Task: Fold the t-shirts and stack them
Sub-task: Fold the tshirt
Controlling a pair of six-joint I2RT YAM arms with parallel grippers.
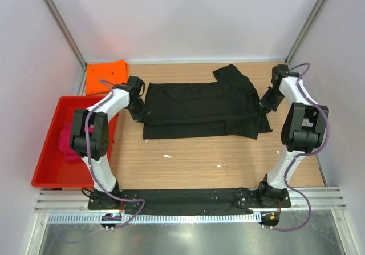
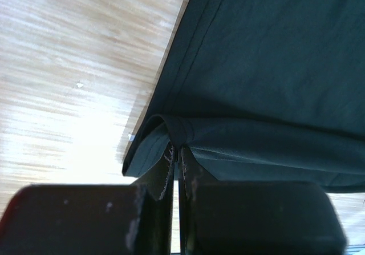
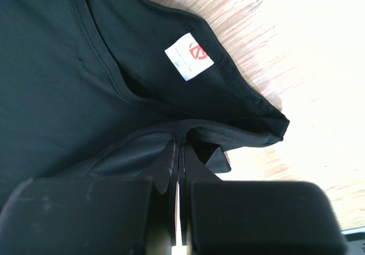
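— Closest to the left wrist camera are the two dark fingers [image 2: 157, 183] of the left gripper [image 2: 177, 152]. What do they hold?

— They are pressed almost together, with only a thin slit between them. A fold of the black t-shirt [image 1: 199, 109] is pinched in that slit, at the hemmed edge of the cloth.

— And the right gripper [image 3: 179, 146]?

— It is much the same. Its jaws are nearly closed on a bunched fold of the same shirt, just beside the collar, where the small white tag [image 3: 189, 56] with a red mark shows.

— How does the shirt lie?

— It lies spread on the wooden table [image 1: 217, 164], in the far half, between the two arms. Its long axis runs from left to right. The hem end points to the left arm and the collar end to the right arm (one sleeve sticks out toward the far right corner). A raised crease runs along the cloth from one gripper to the other.

— Where are the other shirts?

— The orange t-shirt [image 1: 105, 75] lies folded in the far left corner, just beyond the red tray [image 1: 45, 172]. The pink t-shirt [image 1: 69, 135] is crumpled inside the tray, partly hidden by the left arm.
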